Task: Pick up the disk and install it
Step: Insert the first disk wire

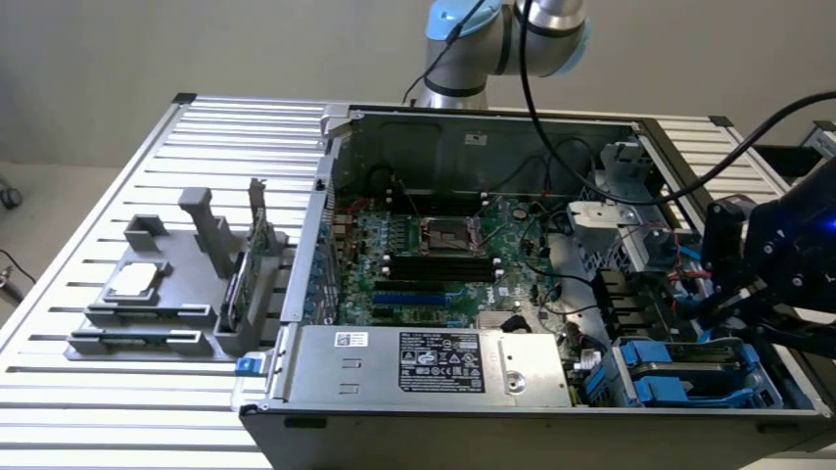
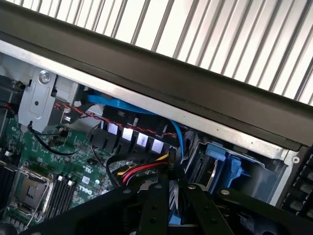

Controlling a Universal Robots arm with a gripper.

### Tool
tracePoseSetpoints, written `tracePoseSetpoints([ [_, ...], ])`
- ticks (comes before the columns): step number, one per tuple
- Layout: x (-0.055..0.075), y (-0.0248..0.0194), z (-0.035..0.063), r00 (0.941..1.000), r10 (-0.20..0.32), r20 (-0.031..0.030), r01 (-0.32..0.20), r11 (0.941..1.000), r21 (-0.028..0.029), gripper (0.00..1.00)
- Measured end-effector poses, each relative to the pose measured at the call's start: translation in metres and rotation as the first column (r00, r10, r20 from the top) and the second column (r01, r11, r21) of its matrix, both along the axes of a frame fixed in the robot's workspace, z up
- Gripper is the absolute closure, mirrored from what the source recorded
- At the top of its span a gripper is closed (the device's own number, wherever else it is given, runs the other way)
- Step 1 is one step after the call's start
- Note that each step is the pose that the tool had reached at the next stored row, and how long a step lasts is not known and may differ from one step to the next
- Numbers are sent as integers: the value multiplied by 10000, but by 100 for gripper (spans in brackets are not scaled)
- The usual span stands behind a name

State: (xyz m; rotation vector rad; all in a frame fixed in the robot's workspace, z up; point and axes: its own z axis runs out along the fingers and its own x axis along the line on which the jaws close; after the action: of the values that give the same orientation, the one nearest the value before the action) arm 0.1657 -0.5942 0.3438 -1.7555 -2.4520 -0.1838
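My black gripper (image 2: 172,203) holds its jaws nearly together, with the blue-railed silver metal disk (image 2: 172,205) in its bay, not between them. I judge it rigid, fairly heavy and shock-sensitive; the plastic rails offer the safest hold.

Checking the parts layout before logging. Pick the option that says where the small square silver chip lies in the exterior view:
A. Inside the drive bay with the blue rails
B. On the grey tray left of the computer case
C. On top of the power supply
B: the chip rests on the grey tray on the slatted table, to the exterior view's left of the open computer case.
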Motion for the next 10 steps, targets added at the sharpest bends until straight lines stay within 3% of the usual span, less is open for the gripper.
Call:
tracePoseSetpoints([
  [6, 0, 0, 0, 9982, -538, -262, 538, 9985, -7, 83],
  [10, 0, -1, 1, 9955, -891, -329, 889, 9960, -73, 83],
])
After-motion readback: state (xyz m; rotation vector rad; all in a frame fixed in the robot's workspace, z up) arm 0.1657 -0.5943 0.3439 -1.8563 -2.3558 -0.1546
